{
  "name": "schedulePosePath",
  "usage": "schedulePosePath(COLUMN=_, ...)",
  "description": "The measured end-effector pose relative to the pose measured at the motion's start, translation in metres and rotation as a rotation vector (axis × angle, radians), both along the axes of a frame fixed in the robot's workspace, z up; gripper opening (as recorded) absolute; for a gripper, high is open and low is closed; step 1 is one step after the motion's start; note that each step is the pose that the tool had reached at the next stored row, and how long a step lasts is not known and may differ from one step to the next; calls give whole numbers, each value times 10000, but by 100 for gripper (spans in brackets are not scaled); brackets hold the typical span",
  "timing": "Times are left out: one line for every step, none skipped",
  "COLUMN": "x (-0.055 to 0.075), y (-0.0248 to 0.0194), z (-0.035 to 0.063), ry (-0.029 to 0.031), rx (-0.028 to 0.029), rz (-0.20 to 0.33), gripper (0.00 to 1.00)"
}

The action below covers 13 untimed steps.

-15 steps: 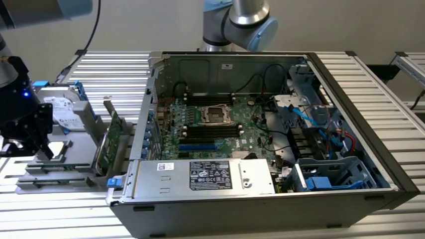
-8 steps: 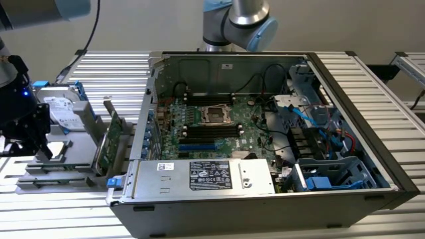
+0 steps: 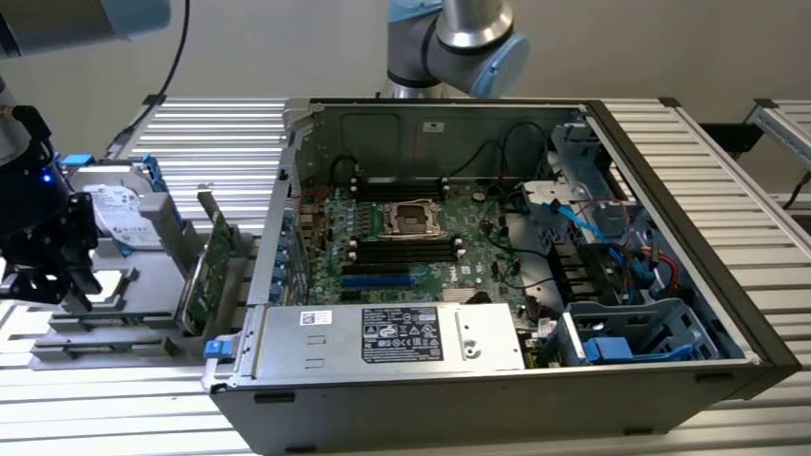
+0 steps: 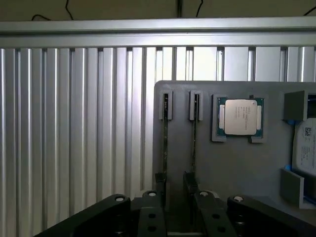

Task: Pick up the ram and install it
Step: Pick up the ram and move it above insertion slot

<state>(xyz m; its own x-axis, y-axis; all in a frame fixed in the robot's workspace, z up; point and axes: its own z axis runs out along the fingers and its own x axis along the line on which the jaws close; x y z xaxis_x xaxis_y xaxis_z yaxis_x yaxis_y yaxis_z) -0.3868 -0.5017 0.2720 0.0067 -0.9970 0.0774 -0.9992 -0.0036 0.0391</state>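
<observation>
Two long, thin, dark-green ram sticks, one ram stick (image 4: 165, 143) and a second ram stick (image 4: 194, 143), stand on edge in parallel slots of a flat grey plastic holder (image 4: 237, 168). Their long axes run straight away from the black pincer (image 4: 175, 186) towards the desk's far rail. Seen edge-on, they look like dark narrow strips, and chips or a label cannot be made out. The pincer's fingers (image 4: 160, 183) stand apart over the sticks' near ends, gripping nothing. A silver-lidded processor (image 4: 240, 117) sits beside them. The ribbed aluminium desk (image 4: 74, 123) also carries an open black computer case (image 3: 709, 285).
</observation>
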Motion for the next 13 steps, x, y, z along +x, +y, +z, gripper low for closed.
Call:
schedulePosePath(x=-1, y=0, z=-17, ry=0, rx=0, rz=0, gripper=30)
schedulePosePath(x=-2, y=0, z=-35, ry=1, rx=-1, rz=1, gripper=30)
schedulePosePath(x=-3, y=0, z=-52, ry=2, rx=-3, rz=1, gripper=30)
schedulePosePath(x=-4, y=0, z=-70, ry=2, rx=-3, rz=1, gripper=30)
schedulePosePath(x=-5, y=0, z=-88, ry=2, rx=-4, rz=0, gripper=30)
schedulePosePath(x=-6, y=0, z=-106, ry=2, rx=-4, rz=0, gripper=30)
schedulePosePath(x=-8, y=0, z=-125, ry=2, rx=-4, rz=0, gripper=30)
schedulePosePath(x=-9, y=0, z=-143, ry=1, rx=-3, rz=0, gripper=30)
schedulePosePath(x=-11, y=0, z=-161, ry=2, rx=-3, rz=0, gripper=30)
schedulePosePath(x=-13, y=0, z=-180, ry=2, rx=-3, rz=0, gripper=30)
schedulePosePath(x=-15, y=0, z=-197, ry=2, rx=-4, rz=0, gripper=30)
schedulePosePath(x=-17, y=0, z=-214, ry=3, rx=-4, rz=0, gripper=30)
schedulePosePath(x=-20, y=0, z=-233, ry=3, rx=-4, rz=0, gripper=30)
